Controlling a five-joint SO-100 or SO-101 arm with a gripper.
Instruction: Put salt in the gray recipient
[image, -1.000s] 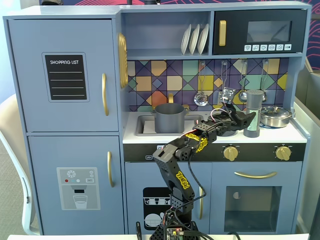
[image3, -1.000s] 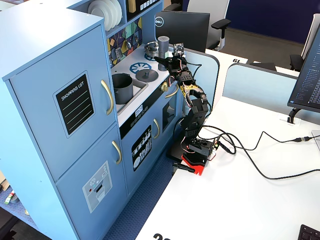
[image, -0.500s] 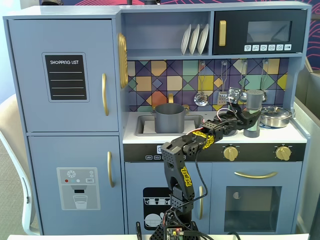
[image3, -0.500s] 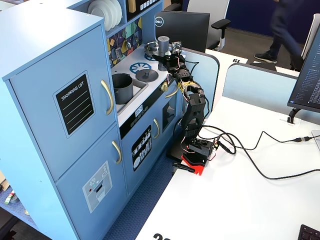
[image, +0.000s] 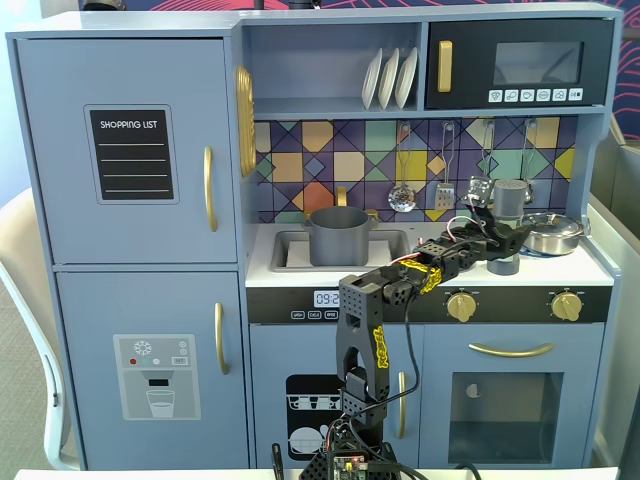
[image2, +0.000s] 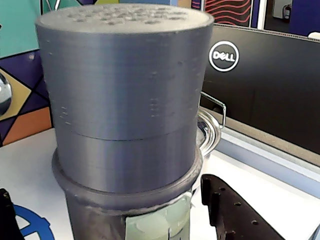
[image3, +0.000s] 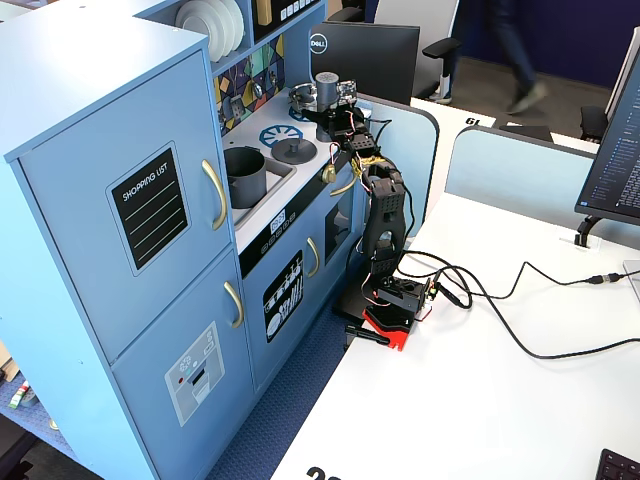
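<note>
A blue toy kitchen (image: 130, 250) is seen from the front in a fixed view, with a white bench (image: 390, 268) across its middle. At about 9 o'clock on the bench the gray recipient (image: 338, 236) is set in the sink recess, well apart from the salt. At about 3 o'clock the salt (image: 507, 226) is stood upright, just beside a shiny steel pan (image: 553, 232). A black arm is stretched up from below, and the pincer (image: 507, 238) is brought to the shaker's lower body.

In the wrist view the salt (image2: 125, 100) fills the picture, and one dark finger (image2: 235, 215) is seen apart from it at 5 o'clock; whether the pincer is closed on it cannot be told.

The shaker is tall and slim, so it is judged likely to be tipped if pushed off-centre. The steel pan could be knocked during a lift.
</note>
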